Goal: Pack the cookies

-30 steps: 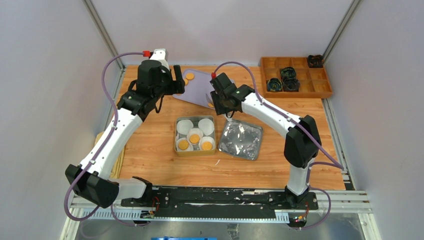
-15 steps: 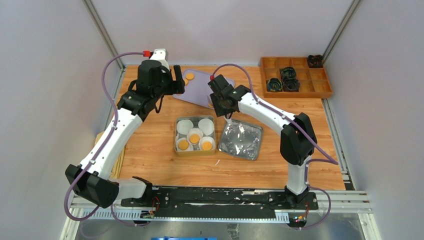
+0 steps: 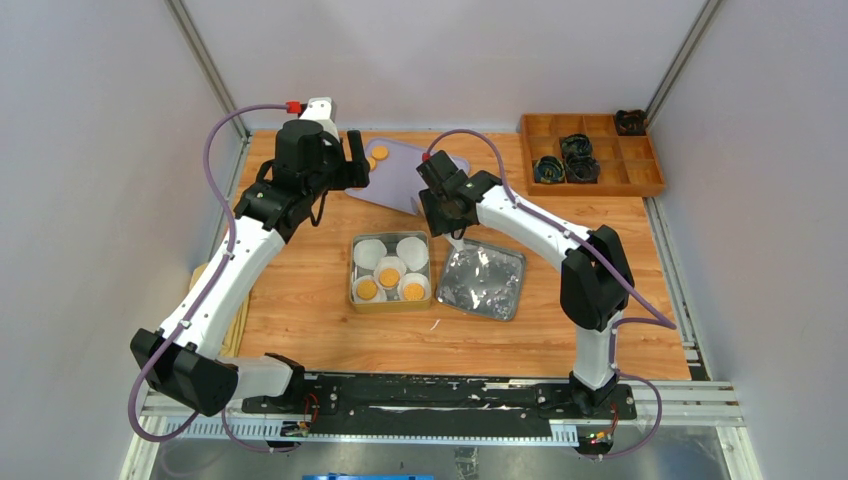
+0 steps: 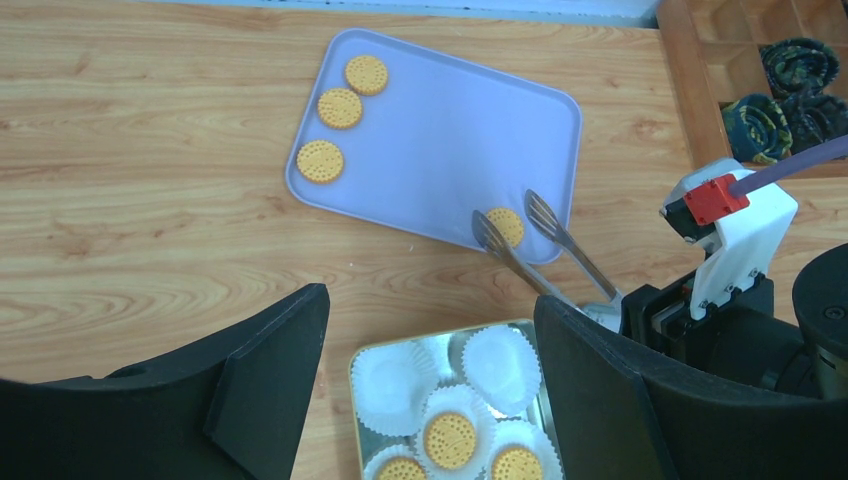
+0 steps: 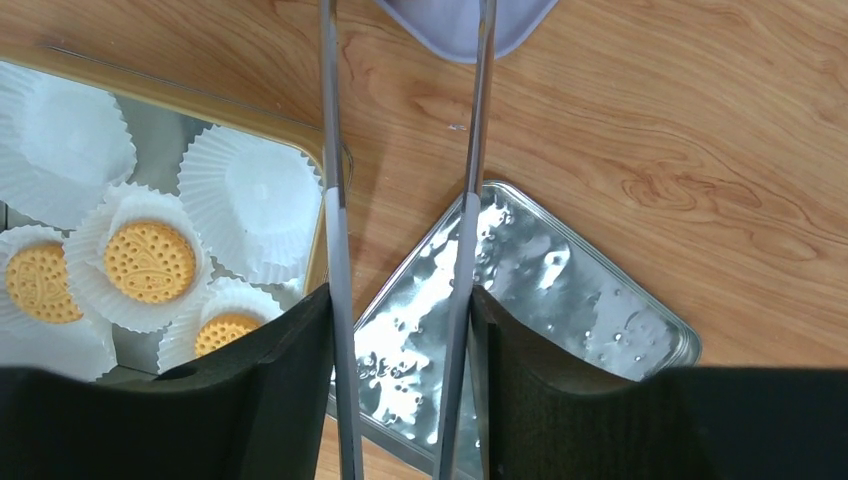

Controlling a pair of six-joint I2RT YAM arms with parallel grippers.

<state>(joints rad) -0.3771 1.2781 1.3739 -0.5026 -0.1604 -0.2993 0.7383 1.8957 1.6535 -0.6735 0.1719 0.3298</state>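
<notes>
Three cookies (image 4: 340, 108) lie in a row at the far left corner of the lavender tray (image 4: 450, 130). A fourth cookie (image 4: 507, 226) lies near the tray's near edge, between the two spread tips of metal tongs (image 4: 520, 255). My right gripper (image 5: 400, 340) is shut on the tongs' arms (image 5: 335, 230), its fingers pressing both from outside. The gold tin (image 3: 354, 270) holds white paper cups, three of them with cookies (image 5: 150, 262) inside. My left gripper (image 4: 430, 330) hovers open and empty high above the tray's left end.
The tin's silver lid (image 5: 560, 290) lies upside down right of the tin. A wooden compartment box (image 3: 640, 150) with dark rolled items stands at the back right. A flat wooden board (image 3: 240, 320) sits at the table's left edge.
My right wrist has sunk a little, carrying the tongs along. The left arm has not moved.
</notes>
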